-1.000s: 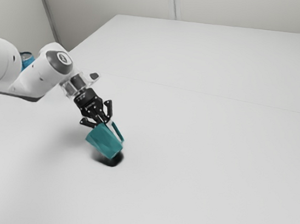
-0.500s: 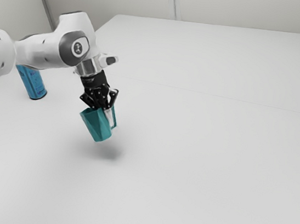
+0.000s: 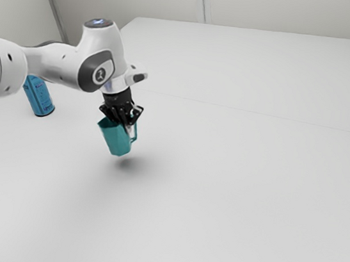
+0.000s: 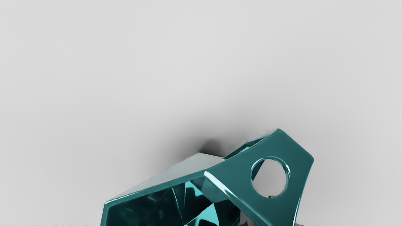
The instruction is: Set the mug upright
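Observation:
The teal mug (image 3: 116, 139) hangs just above the table in the exterior view, its mouth up and its body leaning a little, with the base toward the exterior view's right. My gripper (image 3: 125, 120) is shut on the mug at its rim, near the handle. In the wrist view the mug (image 4: 267, 208) shows its dark faceted inside and a handle piece with a round hole. Small parts of the gripper (image 4: 270, 220) appear there beside the mug's wall and behind the handle; the mug hides most of the fingers.
A blue can (image 3: 39, 97) stands on the white table (image 3: 217, 201) at the exterior view's left, behind the arm. A raised white panel (image 3: 247, 69) lies beyond the table's far edge.
Over the last second my hand has lifted the mug off the table and swung toward vertical, bringing the mug nearer upright. Since half a second ago it has tilted less and shifted slightly.

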